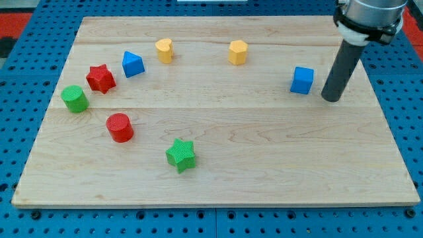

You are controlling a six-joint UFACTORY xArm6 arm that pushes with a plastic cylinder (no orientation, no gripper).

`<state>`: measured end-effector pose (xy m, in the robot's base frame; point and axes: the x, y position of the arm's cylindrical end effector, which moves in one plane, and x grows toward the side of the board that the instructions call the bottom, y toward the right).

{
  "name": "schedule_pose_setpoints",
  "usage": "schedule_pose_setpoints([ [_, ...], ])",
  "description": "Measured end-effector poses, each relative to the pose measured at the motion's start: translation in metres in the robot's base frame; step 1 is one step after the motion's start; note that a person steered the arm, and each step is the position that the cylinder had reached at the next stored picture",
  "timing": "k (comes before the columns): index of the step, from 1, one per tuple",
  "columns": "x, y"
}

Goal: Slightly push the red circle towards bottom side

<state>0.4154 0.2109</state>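
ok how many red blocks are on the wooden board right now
2. The red star block sits at the view's left, beside the green cylinder; the red circle block lies below it. None appear hidden.

A pale wooden surface [218, 165] lies before me on a blue pegboard [20, 99], with red showing at the view's top-left corner.

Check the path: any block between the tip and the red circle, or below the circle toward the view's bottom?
My tip sits far right beside the blue cube. No block lies directly between it and the red circle. Below the circle nothing blocks; the green star is off to its lower right.
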Motion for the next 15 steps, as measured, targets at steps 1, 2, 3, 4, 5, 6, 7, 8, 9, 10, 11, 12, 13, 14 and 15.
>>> schedule_pose_setpoints([
  [1,-0.021,-0.066],
  [2,-0.03,-0.108],
  [3,0.003,-0.079],
  [4,-0.032,-0.044],
  [5,-0.082,-0.035],
  [6,-0.094,-0.024],
  [7,-0.099,-0.01],
  [8,-0.111,0.037],
  [9,-0.111,0.047],
  [10,-0.085,0.028],
  [11,-0.032,0.053],
  [12,0.06,0.035],
  [13,0.078,-0.079],
  [14,0.042,-0.19],
  [15,0.008,-0.298],
])
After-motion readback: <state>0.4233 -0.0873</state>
